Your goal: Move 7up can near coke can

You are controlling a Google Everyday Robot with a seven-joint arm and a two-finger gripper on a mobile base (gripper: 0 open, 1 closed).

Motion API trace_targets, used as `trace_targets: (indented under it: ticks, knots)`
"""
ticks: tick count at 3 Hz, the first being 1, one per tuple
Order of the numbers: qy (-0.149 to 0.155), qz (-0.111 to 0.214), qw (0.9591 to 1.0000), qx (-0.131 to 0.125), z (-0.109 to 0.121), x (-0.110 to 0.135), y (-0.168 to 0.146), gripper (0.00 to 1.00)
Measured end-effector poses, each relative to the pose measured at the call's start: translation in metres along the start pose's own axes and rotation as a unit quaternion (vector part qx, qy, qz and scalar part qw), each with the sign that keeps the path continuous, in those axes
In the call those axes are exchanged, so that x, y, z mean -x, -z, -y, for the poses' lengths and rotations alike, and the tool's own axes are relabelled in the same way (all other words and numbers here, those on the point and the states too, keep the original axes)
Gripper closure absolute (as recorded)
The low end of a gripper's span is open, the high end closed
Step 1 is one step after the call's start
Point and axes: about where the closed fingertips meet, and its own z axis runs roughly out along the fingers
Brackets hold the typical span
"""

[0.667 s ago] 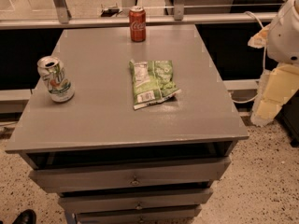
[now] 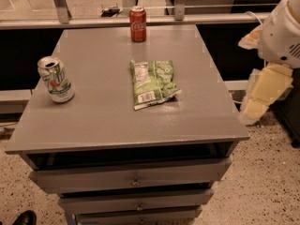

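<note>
The 7up can point(image 2: 56, 79), silver-white with green lettering and a shiny top, stands upright near the left edge of the grey table point(image 2: 103, 121). The coke can point(image 2: 138, 24), red with white script, stands upright at the table's far edge, near the middle. The two cans are far apart. My gripper point(image 2: 257, 102), pale yellow, hangs from the white arm point(image 2: 281, 32) off the table's right side, above the tabletop's level. It is away from both cans and holds nothing that I can see.
A green snack bag point(image 2: 152, 83) lies flat in the middle of the table, between the cans. The table has drawers point(image 2: 133, 179) below its front edge. A metal rail point(image 2: 93, 20) runs behind the table. A shoe tip point(image 2: 23, 218) shows at bottom left.
</note>
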Motion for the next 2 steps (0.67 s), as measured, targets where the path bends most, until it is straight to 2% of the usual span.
trace_targets:
  ticks: [1, 2]
  knots:
    - [-0.015, 0.095, 0.9953, 0.015, 0.003, 0.058, -0.012, 0.00]
    - [-0.026, 0.220, 0.9742, 0.044, -0.002, 0.139, -0.029, 0.00]
